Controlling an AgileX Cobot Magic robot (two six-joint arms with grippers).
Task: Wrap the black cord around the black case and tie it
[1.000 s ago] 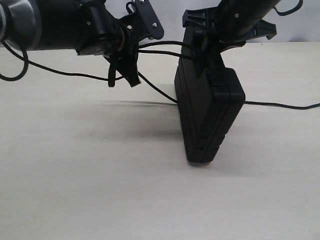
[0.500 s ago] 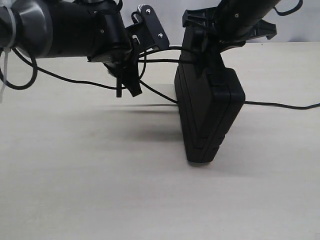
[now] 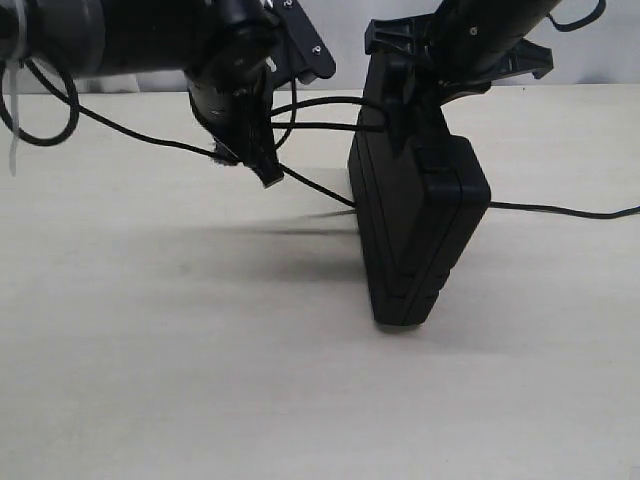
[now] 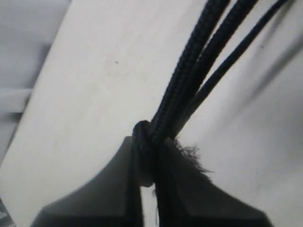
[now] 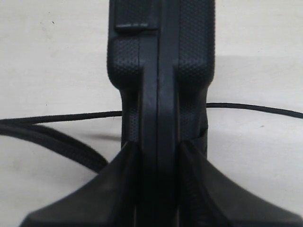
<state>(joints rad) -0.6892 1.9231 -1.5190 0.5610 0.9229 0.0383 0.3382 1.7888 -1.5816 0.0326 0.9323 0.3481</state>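
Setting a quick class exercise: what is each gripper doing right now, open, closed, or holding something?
Left gripper: jaws closed on the knotted end of the black cord.
Right gripper: jaws closed on the black case.

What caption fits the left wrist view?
Left gripper pinching the black cord at its knotted, frayed end above the pale table.

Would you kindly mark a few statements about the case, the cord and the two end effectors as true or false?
1. The black case stands on edge on the table. True.
2. The right end effector hangs open, clear of the case. False: it is closed on the case's upper edge.
3. The left end effector pinches the black cord at its knot. True.
4. The whole cord lies flat on the table. False: strands span the air between the left end effector and the case.
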